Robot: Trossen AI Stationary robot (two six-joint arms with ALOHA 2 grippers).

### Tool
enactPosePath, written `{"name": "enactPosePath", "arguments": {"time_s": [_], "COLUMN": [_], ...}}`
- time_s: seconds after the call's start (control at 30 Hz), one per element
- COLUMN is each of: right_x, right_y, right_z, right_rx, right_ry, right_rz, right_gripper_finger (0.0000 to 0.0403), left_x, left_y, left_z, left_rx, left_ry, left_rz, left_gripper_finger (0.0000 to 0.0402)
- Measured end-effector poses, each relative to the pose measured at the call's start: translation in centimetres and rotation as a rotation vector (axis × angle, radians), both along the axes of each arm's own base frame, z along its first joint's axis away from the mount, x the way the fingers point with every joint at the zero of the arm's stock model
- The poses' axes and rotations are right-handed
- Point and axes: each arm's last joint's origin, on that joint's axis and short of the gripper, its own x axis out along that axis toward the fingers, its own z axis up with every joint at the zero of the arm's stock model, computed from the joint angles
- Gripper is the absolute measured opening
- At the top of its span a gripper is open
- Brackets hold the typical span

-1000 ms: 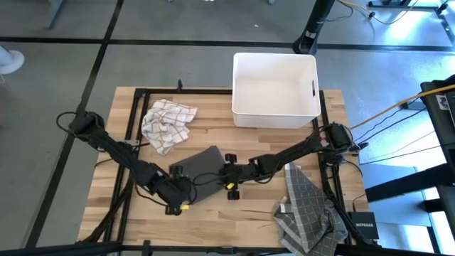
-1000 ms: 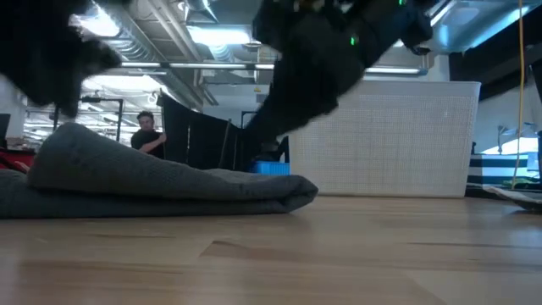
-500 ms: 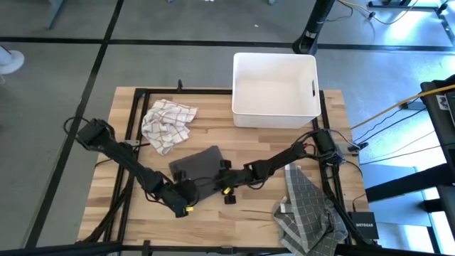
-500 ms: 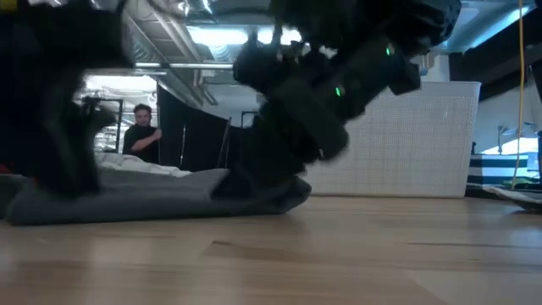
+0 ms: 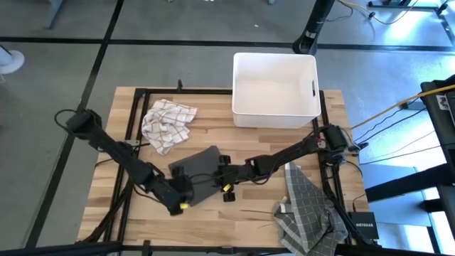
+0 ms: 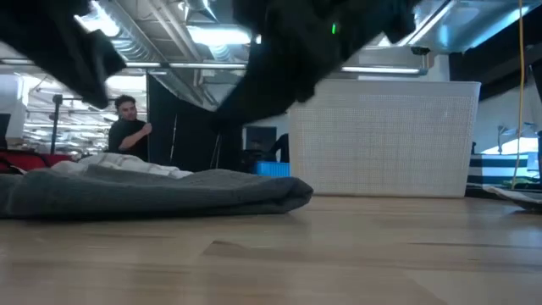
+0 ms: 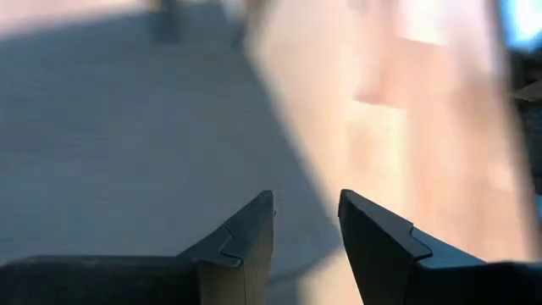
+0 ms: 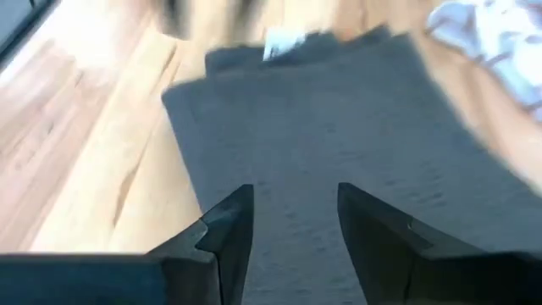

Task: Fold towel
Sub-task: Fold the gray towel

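Observation:
The dark grey towel lies folded and flat on the wooden table; in the low view its rounded fold faces right. My left gripper hangs open over the towel's near edge, where the left wrist view shows grey cloth beside bare wood. My right gripper hangs open over the towel's right part. Nothing is between either pair of fingers. In the low view both arms are dark shapes above the cloth.
A white bin stands at the far edge. A crumpled white checked towel lies at the far left. A grey checked towel hangs over the near right corner. A person stands in the room behind.
Both grippers dipped down onto the grey towel half a second ago and have risen clear again, ending near where they began. The towel's hump, high at first, has sunk, and the cloth lies flatter.

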Motion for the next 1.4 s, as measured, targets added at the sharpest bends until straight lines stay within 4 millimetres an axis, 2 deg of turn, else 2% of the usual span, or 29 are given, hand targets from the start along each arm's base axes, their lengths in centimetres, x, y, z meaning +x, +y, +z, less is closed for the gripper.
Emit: {"name": "enactPosePath", "arguments": {"time_s": [0.13,0.23,0.37,0.5,0.63,0.77,0.87,0.93,1.07,1.13,1.27,1.33,1.4], "right_x": [0.0,0.5,0.4,0.6,0.7,0.6,0.2,0.0,-0.2,-0.7,-1.6,-1.8,-1.9], "right_y": [-0.6,-1.0,-1.0,-1.0,-1.1,-1.2,-1.3,-1.4,-1.5,-1.6,-1.6,-1.5,-1.4], "right_z": [-0.2,-1.7,-5.3,-6.4,-6.7,-6.3,-5.1,-3.5,0.9,2.1,2.5,1.8,0.2], "right_rx": [-0.064,-0.043,-0.043,-0.053,-0.070,-0.118,-0.159,-0.200,-0.233,-0.228,-0.180,-0.122,-0.059], "right_ry": [-0.004,-0.029,0.046,0.058,0.062,0.067,0.082,0.088,0.032,0.028,0.094,0.103,0.082], "right_rz": [-0.052,-0.065,-0.063,-0.058,-0.041,-0.004,0.015,0.029,0.036,0.037,0.073,0.095,0.098], "right_gripper_finger": [0.0175,0.0175,0.0175,0.0175,0.0175,0.0175,0.0175,0.0175,0.0175,0.0175,0.0175,0.0175,0.0175], "left_x": [-1.6,-2.4,-3.5,-4.4,-5.0,-5.1,-4.8,-4.4,-3.2,-2.9,-2.1,-2.1,-2.3], "left_y": [2.0,3.2,4.3,4.8,4.9,4.0,3.2,2.6,1.7,1.5,1.6,2.2,2.9], "left_z": [0.5,-1.2,-4.6,-7.4,-8.4,-8.2,-7.5,-6.6,-3.4,-2.2,-1.2,-2.0,-3.1], "left_rx": [0.216,0.272,0.240,0.160,0.090,0.027,-0.024,-0.054,-0.057,-0.018,0.090,0.163,0.201], "left_ry": [-0.015,0.047,0.112,0.146,0.132,0.118,0.123,0.132,0.074,0.036,-0.080,-0.059,-0.022], "left_rz": [0.212,0.314,0.390,0.414,0.481,0.483,0.467,0.433,0.359,0.339,0.306,0.296,0.302], "left_gripper_finger": [0.0127,0.0127,0.0127,0.0127,0.0127,0.0127,0.0127,0.0127,0.0127,0.0127,0.0127,0.0127,0.0127]}}
